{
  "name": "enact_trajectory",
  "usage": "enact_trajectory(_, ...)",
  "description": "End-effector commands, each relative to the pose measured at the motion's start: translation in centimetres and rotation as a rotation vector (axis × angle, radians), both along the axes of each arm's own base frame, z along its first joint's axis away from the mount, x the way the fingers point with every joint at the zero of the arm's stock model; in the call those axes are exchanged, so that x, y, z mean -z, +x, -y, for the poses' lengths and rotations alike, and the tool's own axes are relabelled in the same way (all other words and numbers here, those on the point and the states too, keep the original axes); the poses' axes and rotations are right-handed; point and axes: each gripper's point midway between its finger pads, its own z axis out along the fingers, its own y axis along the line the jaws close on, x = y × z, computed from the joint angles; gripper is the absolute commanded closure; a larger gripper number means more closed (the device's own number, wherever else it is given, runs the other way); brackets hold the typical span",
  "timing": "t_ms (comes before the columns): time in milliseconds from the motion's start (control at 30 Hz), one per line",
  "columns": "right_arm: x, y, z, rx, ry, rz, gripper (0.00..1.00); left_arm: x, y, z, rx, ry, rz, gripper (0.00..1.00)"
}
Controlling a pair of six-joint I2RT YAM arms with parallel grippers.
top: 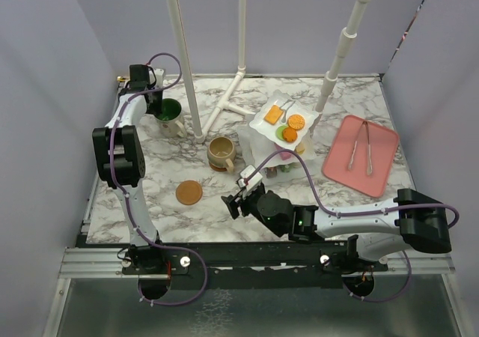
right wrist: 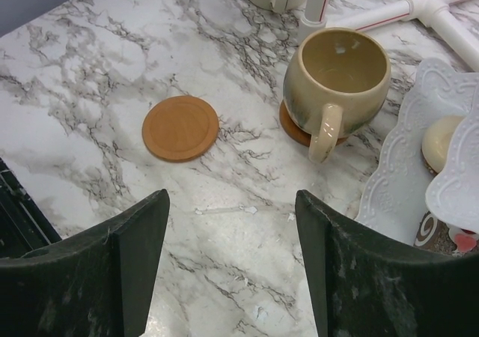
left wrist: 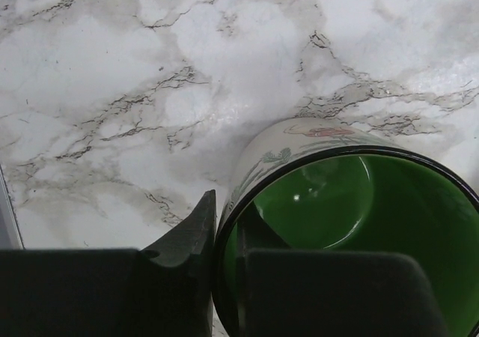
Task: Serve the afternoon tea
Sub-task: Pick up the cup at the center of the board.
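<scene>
1. Top view: the left gripper (top: 160, 103) was lowered onto the green-lined ceramic mug (top: 172, 112) at the far left of the white marble-patterned table (top: 176, 165). The beige glazed mug (top: 221, 153) was seen beside the white tiered stand of wavy plates (top: 262, 127). A bare round brown coaster (top: 188, 192) was seen well apart from the green-lined ceramic mug.
2. Left wrist view: the mug's wall was pinched at the rim, one finger (left wrist: 187, 240) outside and the other inside. With so thin a hold, the mug could be swung or dropped once lifted.
3. Right wrist view: the right gripper (right wrist: 232, 269) was held spread and empty near the bare coaster. The beige mug was seated on a second coaster (right wrist: 293, 129). If that arm is left there, it could be struck by the incoming mug, or the mug set off-centre and tipped.
</scene>
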Motion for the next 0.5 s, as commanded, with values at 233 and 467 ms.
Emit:
enact_trajectory(233,-1.2,0.0,-1.4,-0.019,-0.017,0.025,0.29,-6.1,-4.7,0.1,-0.036,-0.002,0.039,1.0)
enact_trajectory(467,-2.6,0.2,-3.8,-0.047,-0.025,0.047,0.27,-10.5,-12.0,0.1,-0.042,-0.086,0.024,1.0)
